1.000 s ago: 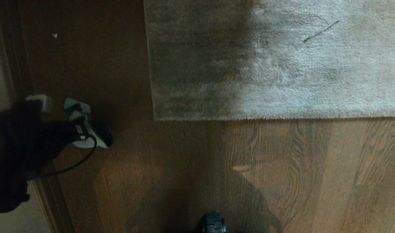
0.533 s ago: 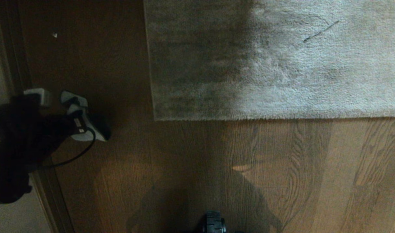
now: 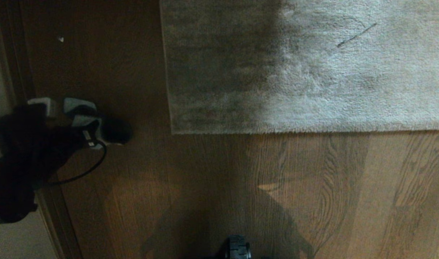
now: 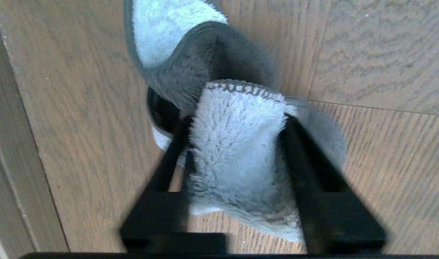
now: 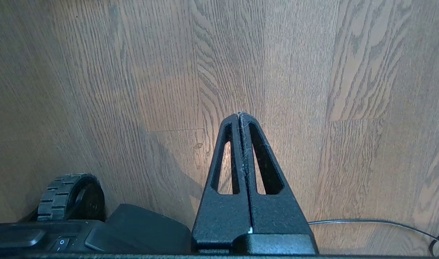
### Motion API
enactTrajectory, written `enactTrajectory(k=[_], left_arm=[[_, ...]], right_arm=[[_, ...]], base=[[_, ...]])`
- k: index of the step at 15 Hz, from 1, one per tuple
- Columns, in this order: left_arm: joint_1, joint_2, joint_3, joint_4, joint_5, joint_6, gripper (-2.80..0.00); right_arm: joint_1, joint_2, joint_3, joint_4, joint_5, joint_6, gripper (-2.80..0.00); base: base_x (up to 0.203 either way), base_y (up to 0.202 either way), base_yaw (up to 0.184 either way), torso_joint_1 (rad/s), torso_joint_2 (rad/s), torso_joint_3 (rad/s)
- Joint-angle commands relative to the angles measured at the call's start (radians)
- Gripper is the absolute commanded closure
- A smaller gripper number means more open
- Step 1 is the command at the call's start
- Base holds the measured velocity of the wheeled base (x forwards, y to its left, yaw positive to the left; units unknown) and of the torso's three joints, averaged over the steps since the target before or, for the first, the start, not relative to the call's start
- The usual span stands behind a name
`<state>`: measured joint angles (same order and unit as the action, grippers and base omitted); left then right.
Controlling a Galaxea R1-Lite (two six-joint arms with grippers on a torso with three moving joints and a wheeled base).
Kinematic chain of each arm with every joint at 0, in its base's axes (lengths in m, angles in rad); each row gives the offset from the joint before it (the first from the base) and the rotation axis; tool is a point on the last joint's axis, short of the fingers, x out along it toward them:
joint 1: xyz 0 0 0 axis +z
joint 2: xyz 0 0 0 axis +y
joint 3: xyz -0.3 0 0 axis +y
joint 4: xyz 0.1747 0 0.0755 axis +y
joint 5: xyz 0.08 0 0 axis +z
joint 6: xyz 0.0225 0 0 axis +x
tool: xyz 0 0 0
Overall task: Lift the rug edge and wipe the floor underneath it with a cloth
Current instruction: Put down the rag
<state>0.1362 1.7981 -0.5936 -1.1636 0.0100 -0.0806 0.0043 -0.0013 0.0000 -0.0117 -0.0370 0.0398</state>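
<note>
My left gripper [image 4: 237, 144] hangs low over the floor [image 3: 313, 194], out past the left border of the rug, near the dark strip at the floor's left edge. Its fingers [image 4: 169, 162] stand partly apart with the fluffy grey cloth [image 4: 237, 151] lying between them; the cloth droops onto the planks, and I cannot tell whether the fingers press on it or merely flank it. The rug edge [image 3: 277, 130] lies flat on the floor, its near corner [image 3: 172, 132] well apart from my left gripper. My right gripper [image 5: 240, 117] is parked above bare planks beside my base wheel [image 5: 66, 196], its two fingers pressed together with nothing between them
</note>
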Motion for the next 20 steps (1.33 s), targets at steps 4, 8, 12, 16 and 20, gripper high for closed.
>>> enactTrajectory(k=[4, 8, 12, 16, 20], left_arm=[[0.002, -0.007, 0.002, -0.007, 0.001, -0.001, -2.80], [0.002, -0.044, 0.024, -0.005, 0.001, -0.004, -2.80], [0.000, -0.089, 0.035, -0.005, -0.001, -0.008, -2.80], [0.000, -0.136, 0.036, 0.000, 0.002, -0.010, -2.80], [0.000, -0.187, 0.089, 0.002, 0.004, -0.010, -2.80]], right_arm=[[0.000, 0.001, 0.000, -0.001, 0.000, 0.000, 0.00], [0.000, 0.001, 0.000, -0.001, 0.000, 0.000, 0.00], [0.000, 0.001, 0.000, -0.001, 0.000, 0.000, 0.00], [0.000, 0.001, 0.000, -0.001, 0.000, 0.000, 0.00], [0.000, 0.001, 0.000, -0.001, 0.000, 0.000, 0.00]], base=[[0.000, 0.000, 0.000, 0.000, 0.00, 0.000], [0.000, 0.000, 0.000, 0.000, 0.00, 0.000], [0.000, 0.000, 0.000, 0.000, 0.00, 0.000], [0.000, 0.000, 0.000, 0.000, 0.00, 0.000], [0.000, 0.000, 0.000, 0.000, 0.00, 0.000]])
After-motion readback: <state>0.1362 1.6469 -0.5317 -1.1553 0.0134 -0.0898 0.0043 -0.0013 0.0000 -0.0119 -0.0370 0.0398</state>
